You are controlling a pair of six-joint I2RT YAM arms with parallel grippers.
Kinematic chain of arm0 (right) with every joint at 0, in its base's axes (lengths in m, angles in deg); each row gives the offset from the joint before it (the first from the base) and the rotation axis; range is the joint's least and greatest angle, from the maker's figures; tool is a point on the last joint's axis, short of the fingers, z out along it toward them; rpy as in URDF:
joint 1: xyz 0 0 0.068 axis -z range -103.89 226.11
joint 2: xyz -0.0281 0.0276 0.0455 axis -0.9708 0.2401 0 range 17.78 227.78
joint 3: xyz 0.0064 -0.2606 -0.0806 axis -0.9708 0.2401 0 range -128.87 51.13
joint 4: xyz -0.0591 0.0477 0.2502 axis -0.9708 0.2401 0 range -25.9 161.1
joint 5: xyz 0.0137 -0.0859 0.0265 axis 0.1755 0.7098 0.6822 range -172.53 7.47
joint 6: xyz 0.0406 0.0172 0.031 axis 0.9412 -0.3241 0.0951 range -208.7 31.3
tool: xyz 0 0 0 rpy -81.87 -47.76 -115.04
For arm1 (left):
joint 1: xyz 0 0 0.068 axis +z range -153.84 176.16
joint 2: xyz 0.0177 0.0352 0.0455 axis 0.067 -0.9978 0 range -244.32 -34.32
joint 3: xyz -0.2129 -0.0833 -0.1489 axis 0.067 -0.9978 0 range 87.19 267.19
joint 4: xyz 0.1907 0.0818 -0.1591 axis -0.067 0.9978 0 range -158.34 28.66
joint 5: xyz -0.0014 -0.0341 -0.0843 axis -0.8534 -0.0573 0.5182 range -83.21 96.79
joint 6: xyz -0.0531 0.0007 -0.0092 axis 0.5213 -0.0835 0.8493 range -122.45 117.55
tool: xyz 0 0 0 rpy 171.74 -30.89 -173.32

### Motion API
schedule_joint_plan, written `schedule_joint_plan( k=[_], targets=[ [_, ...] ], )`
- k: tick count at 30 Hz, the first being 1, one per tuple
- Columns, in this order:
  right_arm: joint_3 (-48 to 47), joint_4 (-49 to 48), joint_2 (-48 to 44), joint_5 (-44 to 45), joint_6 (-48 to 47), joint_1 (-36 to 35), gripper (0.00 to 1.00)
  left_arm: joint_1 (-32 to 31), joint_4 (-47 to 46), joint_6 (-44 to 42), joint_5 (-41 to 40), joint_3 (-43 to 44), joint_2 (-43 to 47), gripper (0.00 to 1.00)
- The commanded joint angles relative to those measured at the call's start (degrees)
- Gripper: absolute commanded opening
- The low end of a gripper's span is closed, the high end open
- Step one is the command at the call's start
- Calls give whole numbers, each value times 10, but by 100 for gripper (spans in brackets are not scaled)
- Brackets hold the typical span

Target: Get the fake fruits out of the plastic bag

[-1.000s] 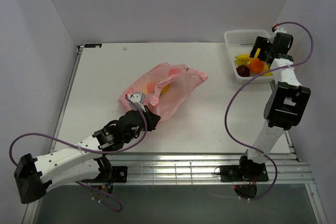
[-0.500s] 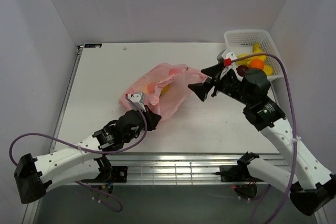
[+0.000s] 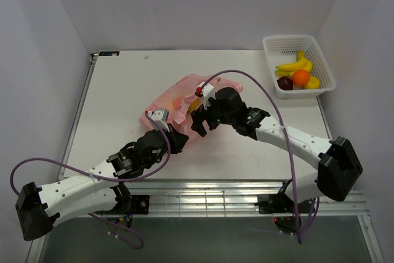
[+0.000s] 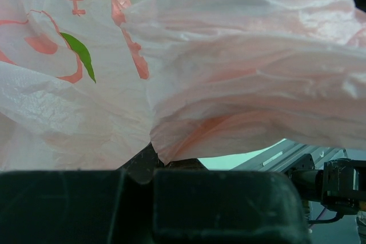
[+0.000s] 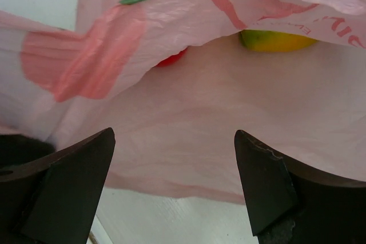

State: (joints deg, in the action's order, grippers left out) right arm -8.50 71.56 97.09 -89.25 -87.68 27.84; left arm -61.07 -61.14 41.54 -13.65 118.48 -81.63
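Note:
The pink plastic bag (image 3: 178, 93) lies crumpled at mid-table. My left gripper (image 3: 176, 140) is shut on the bag's near corner; in the left wrist view the bag (image 4: 229, 67) fills the frame and its fold is pinched in the left gripper (image 4: 154, 167). My right gripper (image 3: 197, 124) is open just over the bag's near right side. In the right wrist view the right gripper (image 5: 174, 135) faces the bag's mouth (image 5: 189, 118), with a yellow-green fruit (image 5: 277, 40) and a red fruit (image 5: 170, 58) inside. An orange fruit (image 3: 300, 77) and a dark purple fruit (image 3: 284, 82) lie in the basket.
A white lattice basket (image 3: 268, 44) stands at the back right corner and also holds a yellow banana bunch (image 3: 294, 65). Grey walls close in left, back and right. The table's near edge (image 3: 215, 182) meets a metal rail by the arm bases.
My right arm has swung from the basket leftwards to the bag, its gripper open and empty. The left gripper has kept its hold on the bag's corner.

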Motion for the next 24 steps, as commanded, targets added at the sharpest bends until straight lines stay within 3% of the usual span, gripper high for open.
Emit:
schedule_joint_plan(
  k=[1, 8, 18, 24],
  targets=[
    [-43, -55, 37, 44, -6, -2, 90, -3, -9, 1, 8, -2, 9, 0],
    [-72, -109, 169, 136, 8, -2, 90, -4, -10, -7, 20, 6, 6, 0],
    [-80, -220, 228, 246, 56, -2, 90, -5, -9, -14, 35, 11, 6, 0],
    [-130, -225, 284, 276, 62, -1, 90, -4, -7, -12, 39, 8, 13, 0]
  ],
)
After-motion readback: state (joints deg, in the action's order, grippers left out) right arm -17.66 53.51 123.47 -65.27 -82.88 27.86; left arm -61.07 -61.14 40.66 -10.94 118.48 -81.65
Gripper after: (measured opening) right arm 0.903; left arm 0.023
